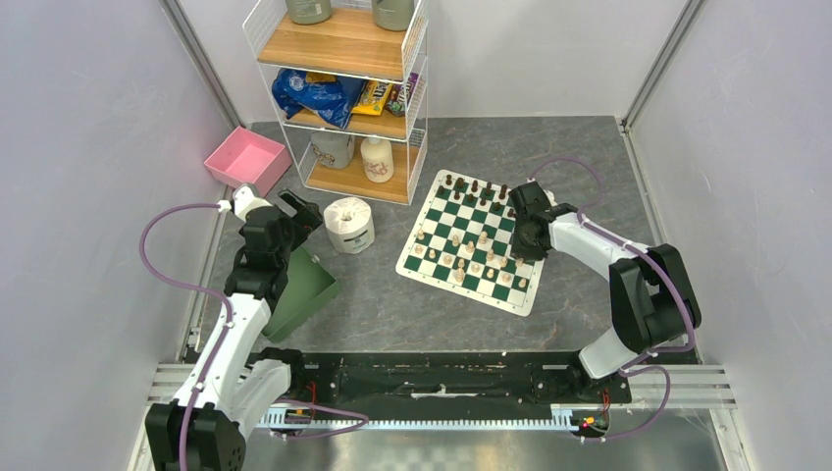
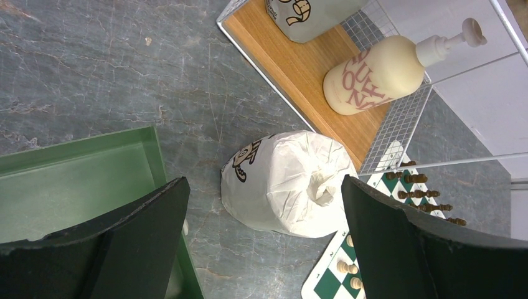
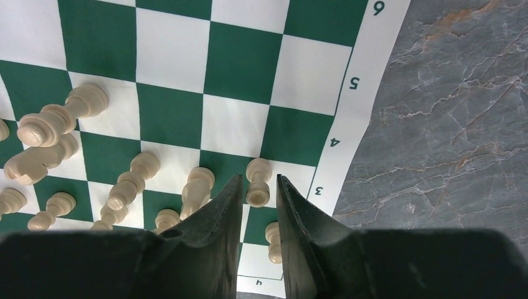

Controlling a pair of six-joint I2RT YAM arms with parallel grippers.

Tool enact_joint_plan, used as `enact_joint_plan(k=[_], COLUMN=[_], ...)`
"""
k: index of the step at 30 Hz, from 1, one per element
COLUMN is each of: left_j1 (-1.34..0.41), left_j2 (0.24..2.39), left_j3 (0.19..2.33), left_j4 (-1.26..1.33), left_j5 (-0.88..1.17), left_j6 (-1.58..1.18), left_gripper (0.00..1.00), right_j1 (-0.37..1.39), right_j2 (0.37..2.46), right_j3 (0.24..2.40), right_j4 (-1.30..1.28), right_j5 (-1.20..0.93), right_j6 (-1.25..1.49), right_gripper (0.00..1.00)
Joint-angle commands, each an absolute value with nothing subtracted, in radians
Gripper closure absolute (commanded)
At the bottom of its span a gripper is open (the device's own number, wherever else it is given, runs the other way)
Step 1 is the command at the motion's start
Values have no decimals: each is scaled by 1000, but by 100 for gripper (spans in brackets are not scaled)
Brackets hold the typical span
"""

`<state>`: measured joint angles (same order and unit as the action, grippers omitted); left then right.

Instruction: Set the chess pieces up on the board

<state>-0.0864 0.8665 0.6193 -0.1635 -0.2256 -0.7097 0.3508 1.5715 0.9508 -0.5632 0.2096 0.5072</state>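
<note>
Over the right-hand border of the flat green-and-white checkered board, beside the printed 3 and 4, I am holding my right gripper low. A small cream turned pawn is standing upright right between the two black fingers. The jaws are sitting narrow, close to the pawn's own width. I am not able to tell whether they are already pressing on it or stopping just short.

I am judging the pawn as very light, rigid and smooth, so its rounded head is likely to slip. I am judging the narrow neck under the head as the better hold, with a gentle squeeze. It is also looking easy to topple. Other cream pieces are crowding just beside my left finger, so I am expecting little room for sideways error. The thin board may be sliding easily on the grey marbled desk.

Dark brown pieces are lining the board's far edge. My left gripper is hanging spread wide to the left of a white wrapped paper roll, well apart from the board.
</note>
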Motion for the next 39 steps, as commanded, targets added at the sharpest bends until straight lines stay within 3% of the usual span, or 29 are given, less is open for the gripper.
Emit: enact_joint_plan(k=[1, 19, 39], left_j1=[-81, -80, -78], left_j2=[858, 851, 846], left_j3=[628, 624, 617], left_j4=[-142, -144, -136], left_j5=[-227, -227, -213], left_j6=[-721, -723, -733], left_gripper=[0, 0, 0], right_j1=[341, 340, 352], right_j2=[1575, 1536, 1202], right_j3=[988, 976, 851], right_j4=[-543, -553, -752], right_j5=[207, 177, 61], right_j6=[492, 483, 513], right_gripper=[67, 78, 78])
